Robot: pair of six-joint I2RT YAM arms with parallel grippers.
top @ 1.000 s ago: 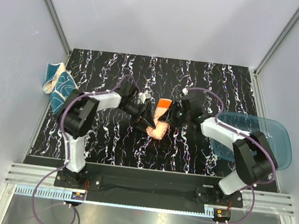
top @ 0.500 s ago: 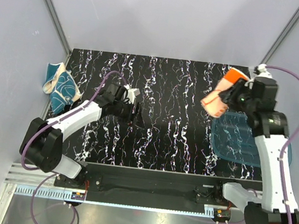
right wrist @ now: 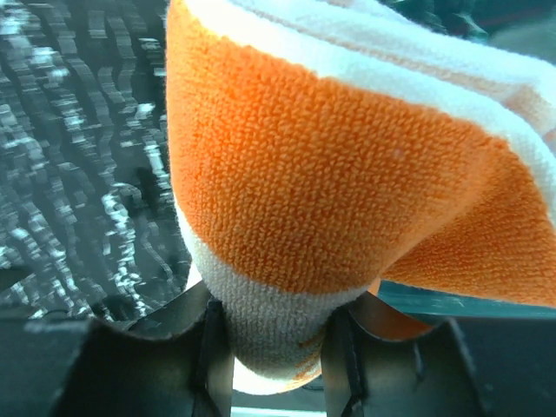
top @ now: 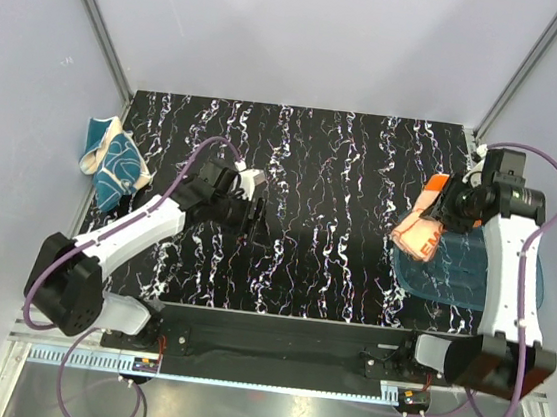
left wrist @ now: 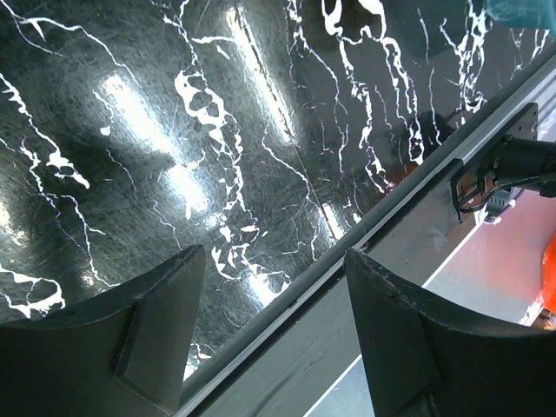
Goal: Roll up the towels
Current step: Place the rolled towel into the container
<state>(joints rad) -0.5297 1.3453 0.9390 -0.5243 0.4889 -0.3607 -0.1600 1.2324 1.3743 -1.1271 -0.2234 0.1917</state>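
My right gripper (top: 439, 209) is shut on the rolled orange and peach towel (top: 419, 229) and holds it above the left edge of the blue tray. In the right wrist view the towel (right wrist: 330, 191) fills the frame, pinched between my fingers (right wrist: 213, 347). The teal towel with white swirls (top: 111, 161) lies crumpled at the table's far left edge. My left gripper (top: 255, 212) is open and empty over the dark marbled table, left of centre. In the left wrist view its gripper (left wrist: 274, 339) frames the table's near edge.
The translucent blue plastic tray (top: 471, 281) sits at the table's right side, partly over the edge. The black marbled table (top: 324, 163) has metal rails along its near edge (left wrist: 391, 252). Grey walls stand round the back and sides.
My right arm lifted the orange towel from the table's centre, swung it to the far right, then lowered it toward the tray's left edge. My left gripper let go and drew back left.
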